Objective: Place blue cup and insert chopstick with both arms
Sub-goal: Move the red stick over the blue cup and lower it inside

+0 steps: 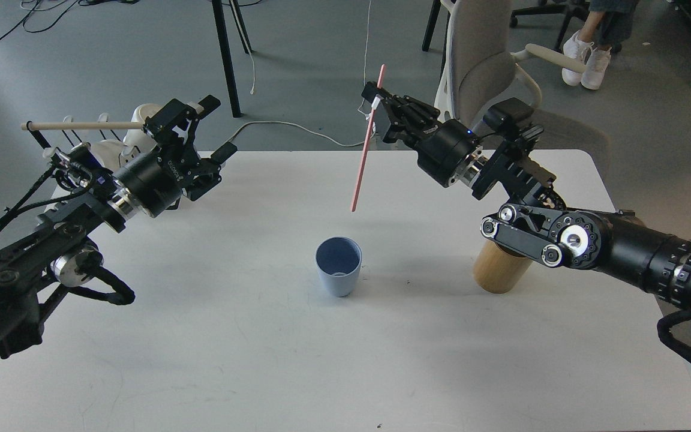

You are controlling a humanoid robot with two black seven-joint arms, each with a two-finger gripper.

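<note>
The blue cup (338,273) stands upright on the white table (297,360) near its middle. My right gripper (374,103) is shut on the pink-red chopstick (362,162) near its upper end. The stick hangs nearly upright, its lower tip above and just behind the cup. My left gripper (204,129) is open and empty, far left of the cup over the table's back left part.
A tan wooden cup (498,270) stands right of the blue cup, partly hidden by my right arm. A rack with a pale wooden rod (81,126) and white mugs (141,120) stands at the back left corner. A grey office chair (489,78) stands behind the table.
</note>
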